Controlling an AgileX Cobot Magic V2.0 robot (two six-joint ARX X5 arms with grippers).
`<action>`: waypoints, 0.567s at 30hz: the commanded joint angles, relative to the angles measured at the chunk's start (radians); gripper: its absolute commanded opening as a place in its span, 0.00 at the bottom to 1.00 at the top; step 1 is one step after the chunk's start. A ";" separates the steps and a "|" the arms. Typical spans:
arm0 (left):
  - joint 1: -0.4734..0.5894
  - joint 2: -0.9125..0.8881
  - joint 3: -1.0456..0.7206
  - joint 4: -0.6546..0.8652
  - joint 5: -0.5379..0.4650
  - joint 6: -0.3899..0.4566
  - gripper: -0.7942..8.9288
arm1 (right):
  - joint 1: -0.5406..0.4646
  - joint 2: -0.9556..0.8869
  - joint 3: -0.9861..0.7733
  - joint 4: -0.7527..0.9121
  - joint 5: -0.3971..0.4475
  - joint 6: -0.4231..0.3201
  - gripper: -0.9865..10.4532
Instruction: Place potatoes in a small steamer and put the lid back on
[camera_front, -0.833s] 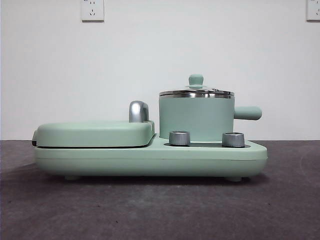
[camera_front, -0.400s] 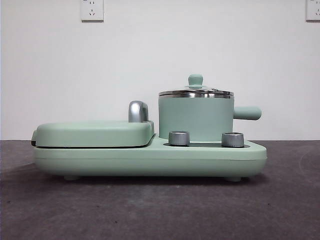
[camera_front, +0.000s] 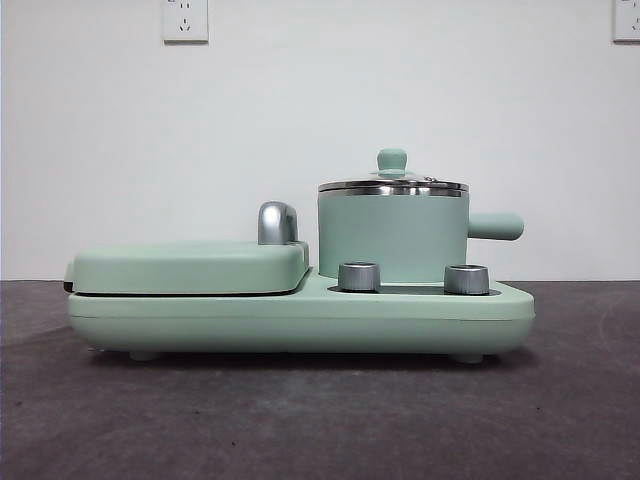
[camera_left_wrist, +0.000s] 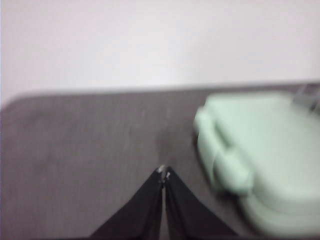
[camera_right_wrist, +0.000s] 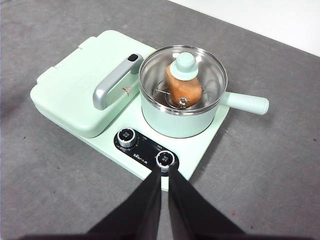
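Nothing on the table has moved since the earlier pictures; at most the whole cooker shows a tiny bit to one side and back. The small steamer (camera_front: 392, 238) sits on the green cooker base (camera_front: 300, 318), next to the flat grill cover (camera_front: 190, 265). The lid (camera_right_wrist: 183, 75) is on the pot, and the potatoes (camera_right_wrist: 183, 87) lie inside, seen through the glass. Two round knobs (camera_front: 359, 277) stick out at the front. The right gripper (camera_right_wrist: 164, 172) hangs high up in front of the knobs with its jaws pressed together, holding nothing. The left gripper (camera_left_wrist: 164, 172) is off to the side, near the grill end, above the dark table (camera_left_wrist: 90, 140), jaws closed and empty too.
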 joint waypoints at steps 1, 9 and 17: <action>0.012 -0.029 -0.051 0.018 -0.007 -0.015 0.09 | 0.009 0.005 0.014 0.011 0.001 0.011 0.10; 0.043 -0.053 -0.060 -0.035 -0.036 -0.006 0.09 | 0.009 0.005 0.014 0.013 0.001 0.011 0.10; 0.043 -0.053 -0.060 -0.035 -0.036 -0.006 0.09 | 0.009 0.005 0.014 0.013 0.001 0.011 0.10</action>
